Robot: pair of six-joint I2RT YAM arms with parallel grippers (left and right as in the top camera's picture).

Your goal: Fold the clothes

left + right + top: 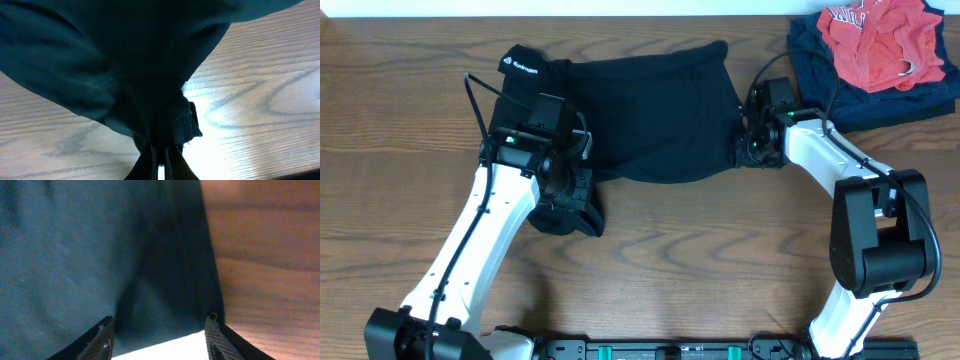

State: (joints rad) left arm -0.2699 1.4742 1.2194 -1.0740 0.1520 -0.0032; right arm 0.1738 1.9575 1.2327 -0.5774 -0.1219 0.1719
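Observation:
The clothes [650, 110] are a black garment spread across the back middle of the table, with a small white logo [520, 67] at its far left corner. My left gripper [576, 142] is shut on a bunched fold of the clothes [100, 60] at their near left edge, and the cloth is pinched tight between the fingers of the left gripper [160, 162]. More black cloth [565, 215] lies under that arm. My right gripper [748, 150] is at the garment's right edge. Seen from the wrist, the right gripper [160, 337] stands open, and the hem of the clothes [75, 255] lies between its fingers.
A red garment with white lettering [880, 40] lies on a dark navy garment [810, 60] at the back right corner. Bare wooden table [700, 270] stretches in front of the black garment. The right arm's base [763, 349] stands near the front right.

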